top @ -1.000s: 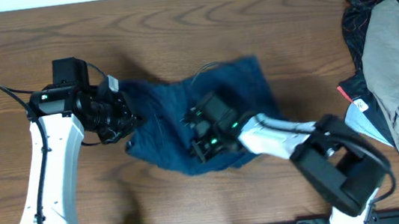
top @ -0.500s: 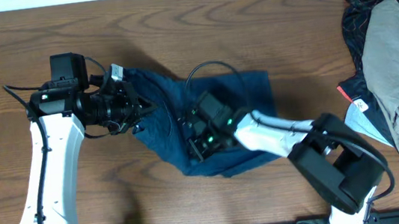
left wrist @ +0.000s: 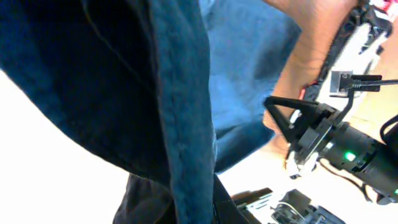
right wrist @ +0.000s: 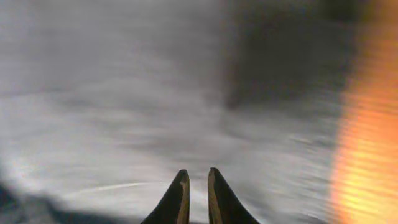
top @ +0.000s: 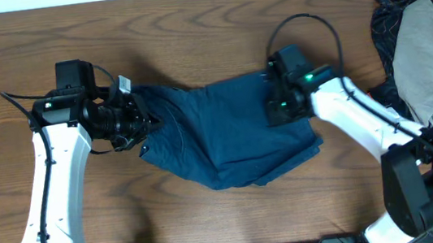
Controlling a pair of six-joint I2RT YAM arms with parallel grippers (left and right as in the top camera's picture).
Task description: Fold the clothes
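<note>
1. Left gripper [top: 139, 120]: left of centre on the table [top: 189, 26], at the left edge of the shorts [top: 227, 141]. Jaws pinched on that edge. The cloth rises off the wood into them.
2. Left wrist view: dark blue fabric hangs right against the lens, with a stitched seam running down the middle toward the bottom of the frame. The fingers themselves are mostly hidden behind it.
3. Shorts lie mid-table, spread wide between the two grippers. The top edge sags in the middle, the lower edge bulges toward the near side, and a fold shows at the lower right.
4. Right gripper [top: 278, 106]: moves above the upper right corner of the shorts, with its arm running off to the lower right.
5. Right wrist view is heavily blurred. The two fingertips [right wrist: 180, 190] are pressed nearly together with only a thin slit between them — can't tell whether fabric is caught in it.
6. Far right edge of the table: a beige garment [top: 431, 64] lies on top of a black patterned garment [top: 391, 16], well apart from the shorts.
</note>
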